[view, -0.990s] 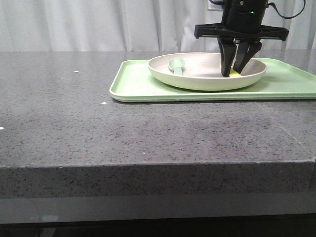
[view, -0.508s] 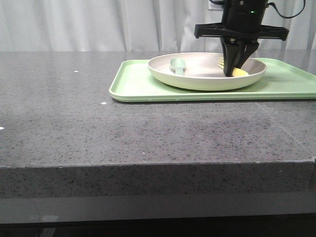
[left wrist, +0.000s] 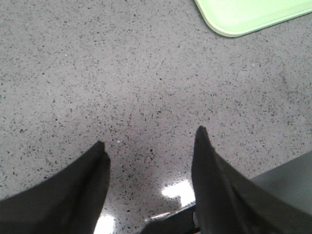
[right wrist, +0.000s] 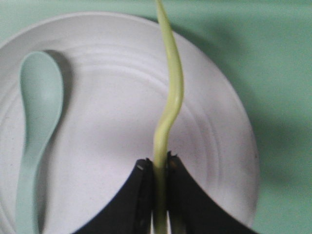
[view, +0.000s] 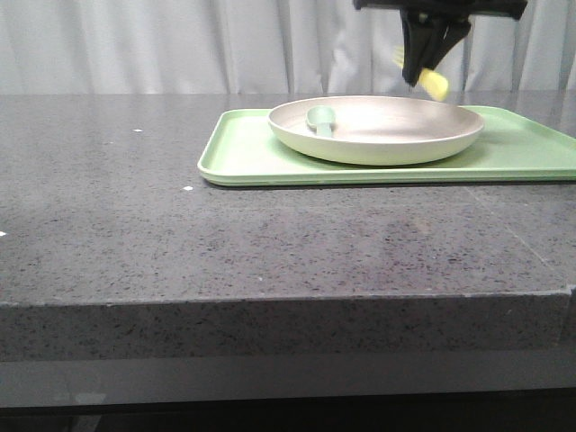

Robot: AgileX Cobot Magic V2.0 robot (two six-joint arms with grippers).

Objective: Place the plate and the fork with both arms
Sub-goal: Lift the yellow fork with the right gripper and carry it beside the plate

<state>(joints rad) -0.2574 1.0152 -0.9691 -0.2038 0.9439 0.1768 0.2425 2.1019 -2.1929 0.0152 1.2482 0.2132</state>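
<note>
The cream plate (view: 387,135) sits on the light-green tray (view: 243,157) at the back right of the table; it also shows in the right wrist view (right wrist: 112,112). My right gripper (view: 423,74) is shut on the yellow fork (view: 434,84) and holds it in the air above the plate's right side. In the right wrist view the gripper (right wrist: 158,163) pinches the fork (right wrist: 170,87) edge-on over the plate. My left gripper (left wrist: 148,136) is open and empty over bare table, out of the front view.
A pale green spoon (view: 320,119) lies in the plate's left part, also in the right wrist view (right wrist: 34,122). A corner of the tray (left wrist: 243,17) shows in the left wrist view. The grey stone table (view: 270,234) ends at a front edge.
My right gripper shut on the fork in the plate and has lifted it straight up, clear of the plate. The plate, spoon and tray have not moved.
</note>
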